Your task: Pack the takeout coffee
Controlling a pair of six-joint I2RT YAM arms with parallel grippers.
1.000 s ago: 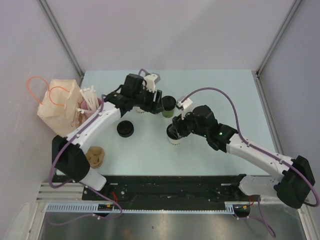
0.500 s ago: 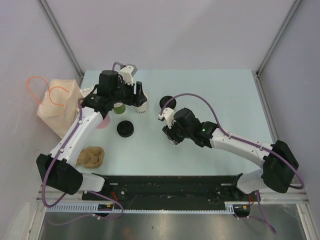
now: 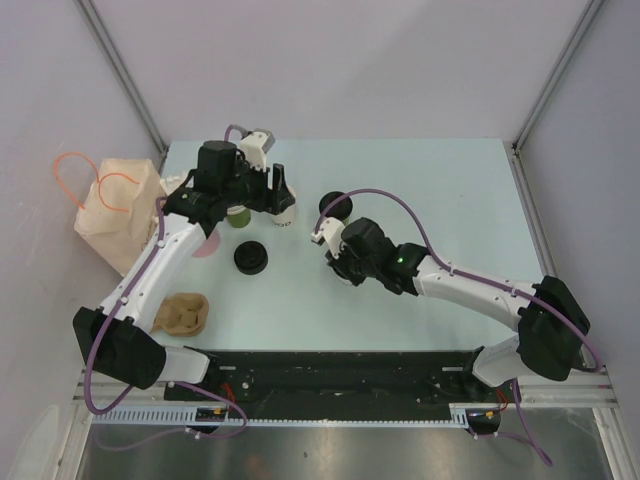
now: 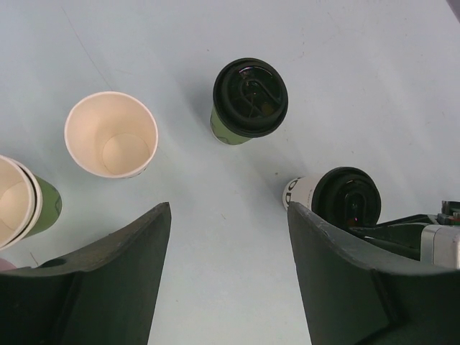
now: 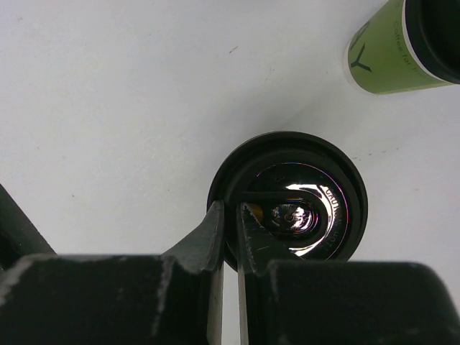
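The white-sided takeout cup with its black lid [image 5: 287, 201] stands mid-table, and my right gripper [image 5: 230, 215] is shut on the near rim of that lid, one finger inside and one outside. The same cup [image 4: 345, 198] appears low right in the left wrist view. The green-sided lidded cup [image 3: 335, 207] [image 4: 249, 98] [image 5: 392, 54] stands free just behind it. My left gripper [image 3: 280, 195] [image 4: 228, 215] hangs open and empty over the table, left of both cups.
An open paper cup [image 4: 111, 134] and a stack of open cups [image 4: 18, 201] stand under the left arm. A loose black lid [image 3: 251, 258] lies mid-left. A brown cup carrier [image 3: 185, 312] sits front left, a beige bag with orange handles [image 3: 115, 205] at the left edge.
My right gripper has closed onto the white cup's lid rim and edged slightly left. The left arm drew back left from the green cup a second ago and has since held still.
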